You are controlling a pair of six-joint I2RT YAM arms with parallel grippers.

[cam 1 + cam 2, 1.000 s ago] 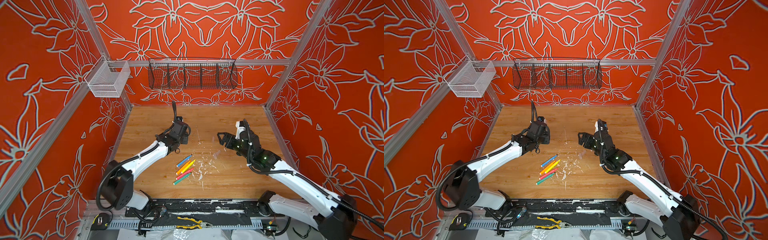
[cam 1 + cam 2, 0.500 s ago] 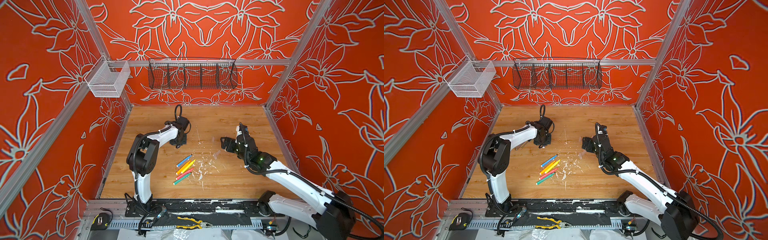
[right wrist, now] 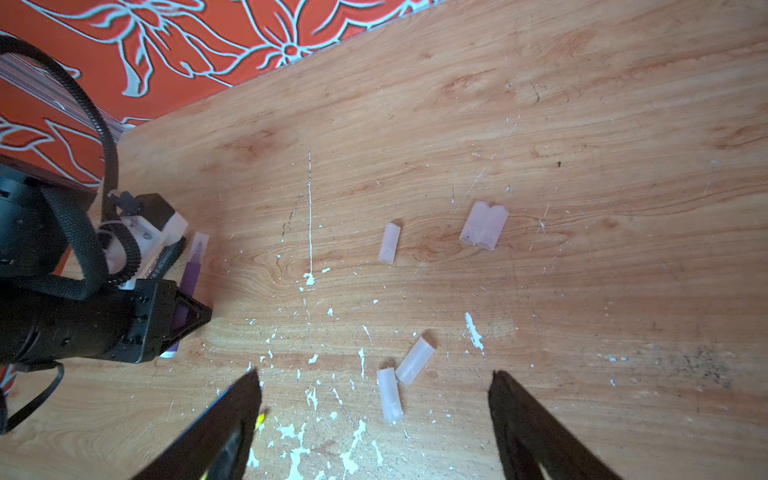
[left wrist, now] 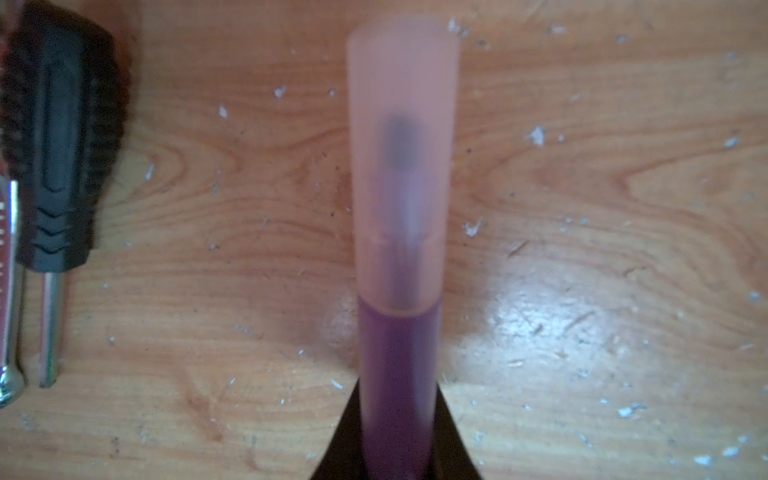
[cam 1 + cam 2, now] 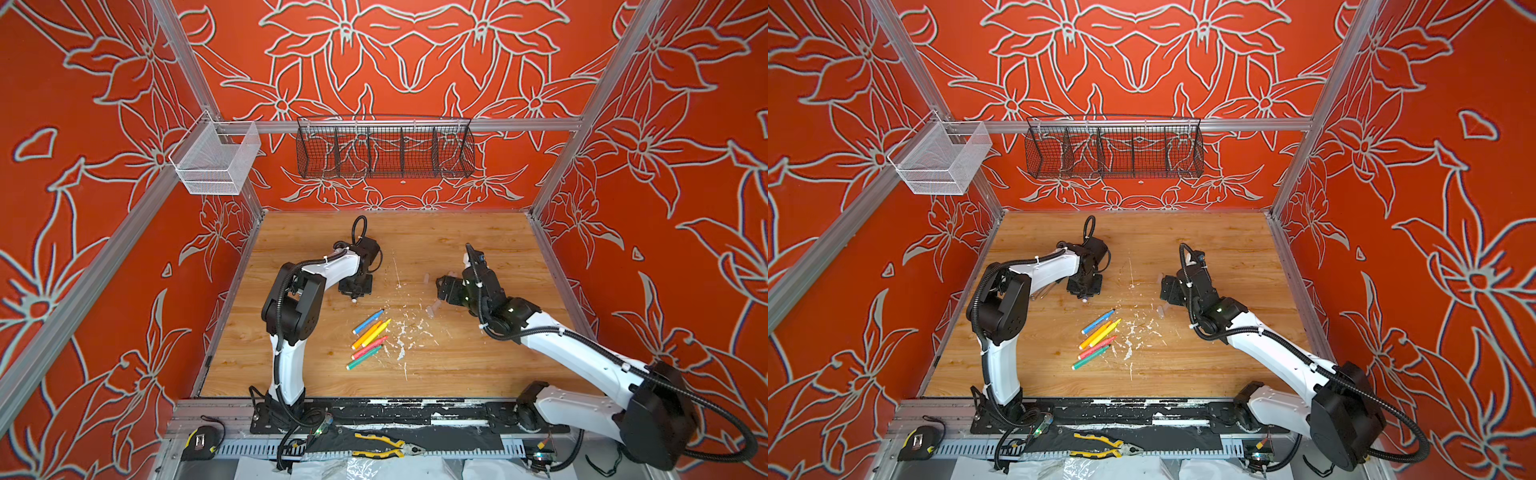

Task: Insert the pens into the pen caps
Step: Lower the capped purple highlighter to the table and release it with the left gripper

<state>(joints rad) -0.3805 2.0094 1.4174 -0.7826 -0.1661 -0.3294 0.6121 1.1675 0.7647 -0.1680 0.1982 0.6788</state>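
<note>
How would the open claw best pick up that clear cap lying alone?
Probably grip the lone cap across its middle, coming straight down: it lies flat, a short round tube with bare table along both long sides for the right gripper to straddle.

My left arm is bent sharply at the elbow, left gripper (image 5: 355,291) pointing down left of centre, fingers closed on a pen (image 4: 397,353). My right gripper (image 3: 374,376) hovers right of centre, fingers spread wide.
</note>
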